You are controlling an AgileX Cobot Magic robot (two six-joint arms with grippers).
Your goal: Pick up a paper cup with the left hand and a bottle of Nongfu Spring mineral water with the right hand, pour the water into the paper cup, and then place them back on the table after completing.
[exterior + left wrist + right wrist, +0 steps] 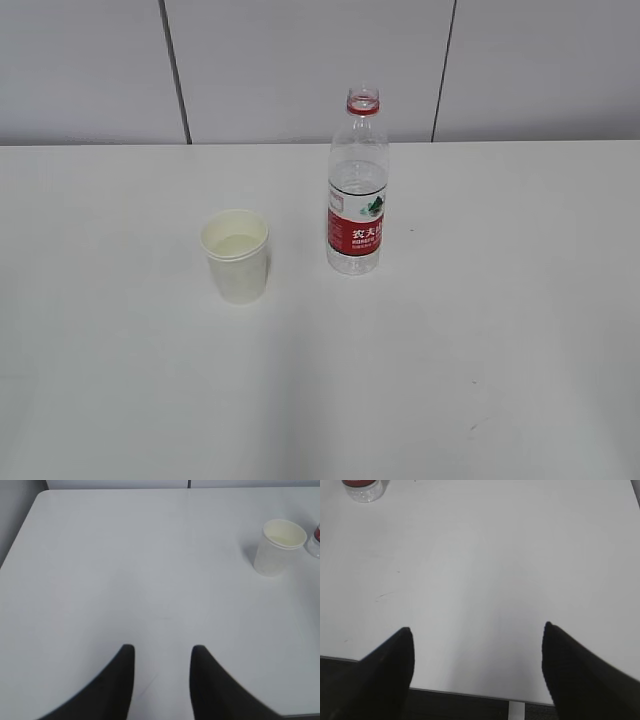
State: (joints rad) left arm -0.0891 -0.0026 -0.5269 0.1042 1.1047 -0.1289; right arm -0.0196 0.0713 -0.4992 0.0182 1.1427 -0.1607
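A white paper cup (236, 255) stands upright on the white table (480, 330), with clear water in its bottom. A clear uncapped Nongfu Spring bottle (357, 185) with a red label stands upright just right of it, partly filled. Neither arm shows in the exterior view. In the left wrist view my left gripper (161, 651) is partly open and empty, far from the cup (277, 547) at the upper right. In the right wrist view my right gripper (477, 628) is wide open and empty over the table's near edge; the bottle's base (364, 489) is at the top left.
A grey panelled wall (300, 70) stands behind the table. The table's rounded far-left corner (42, 494) shows in the left wrist view. The table's front edge (470, 695) and dark floor lie below the right gripper.
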